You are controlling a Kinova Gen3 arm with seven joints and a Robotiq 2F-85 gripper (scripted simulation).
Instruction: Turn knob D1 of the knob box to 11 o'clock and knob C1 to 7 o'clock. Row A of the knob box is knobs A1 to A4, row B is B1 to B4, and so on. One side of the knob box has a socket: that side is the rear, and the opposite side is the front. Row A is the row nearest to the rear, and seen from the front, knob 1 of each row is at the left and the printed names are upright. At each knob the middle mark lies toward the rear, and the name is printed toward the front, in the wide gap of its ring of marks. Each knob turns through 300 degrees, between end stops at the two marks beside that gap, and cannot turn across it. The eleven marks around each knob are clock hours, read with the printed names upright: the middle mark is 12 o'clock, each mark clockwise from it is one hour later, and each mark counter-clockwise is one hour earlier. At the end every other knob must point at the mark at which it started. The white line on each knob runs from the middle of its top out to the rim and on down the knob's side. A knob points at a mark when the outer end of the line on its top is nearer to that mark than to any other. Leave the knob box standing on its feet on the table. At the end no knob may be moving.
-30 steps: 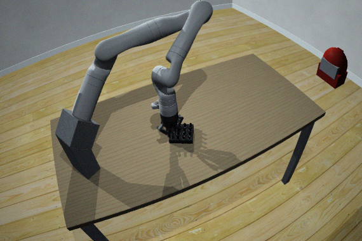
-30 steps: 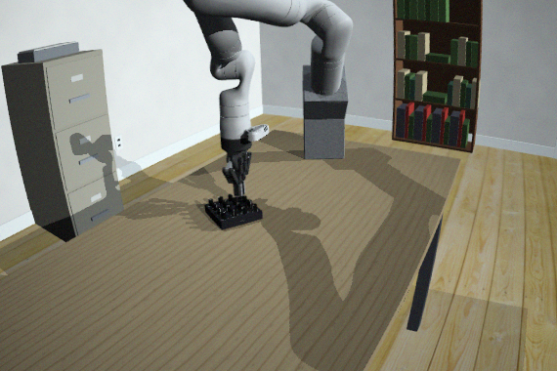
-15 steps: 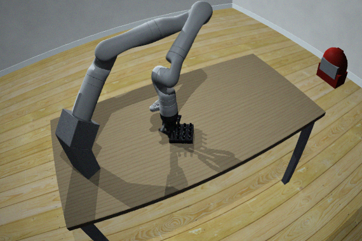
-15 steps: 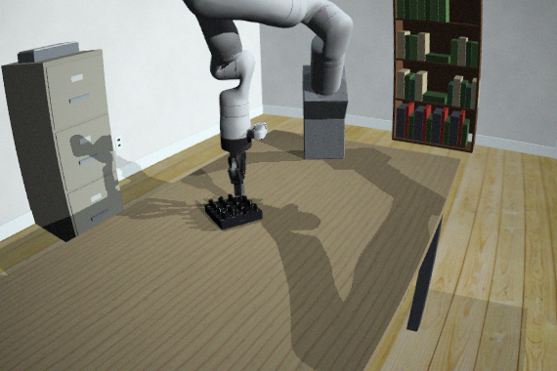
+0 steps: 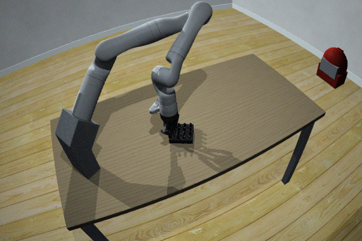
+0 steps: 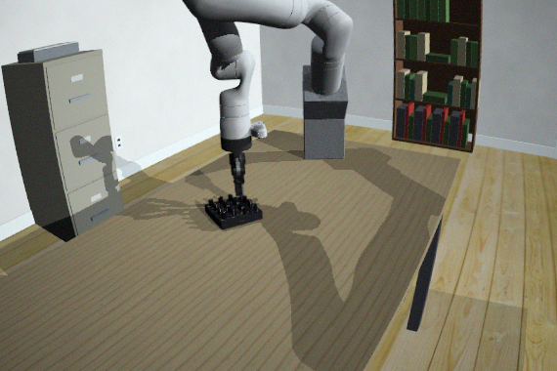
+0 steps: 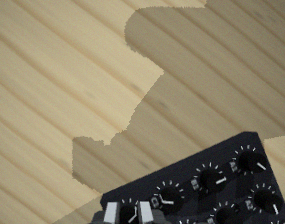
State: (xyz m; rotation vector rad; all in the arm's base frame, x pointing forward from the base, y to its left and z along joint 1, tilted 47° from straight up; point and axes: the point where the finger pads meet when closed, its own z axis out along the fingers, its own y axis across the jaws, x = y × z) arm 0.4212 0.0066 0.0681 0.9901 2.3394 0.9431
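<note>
Reading the wrist view from left to right, start at the gripper (image 5: 171, 132) (image 6: 238, 194) (image 7: 128, 214), whose two fingertips straddle knob D1 (image 7: 129, 216). The fingers are closed to a narrow gap, one on each side of the knob, and grip it. A short part of the knob's white line is visible between them; the exact mark at which it points cannot be read.

Knob C1 (image 7: 169, 200) stands immediately right of the right-hand fingertip in this view and slightly higher in the frame, outside the grip. Its printed name lies on the side nearer the fingers. Next along the same column, knob B1 (image 7: 209, 178) is further right and higher; its white line extends toward the right of the frame. Knob A1 (image 7: 249, 161) is last in the column, well apart from the fingers, with its line slanting toward the lower right.

The knob box (image 5: 181, 141) (image 6: 241, 221) (image 7: 233, 150) carries these knobs and rests on the table (image 5: 248, 96) (image 6: 161, 285) (image 7: 53, 65). In the top view, most of the box extends to the right of the fingers. In the exterior view, the fingers point down onto the far part of the box.
</note>
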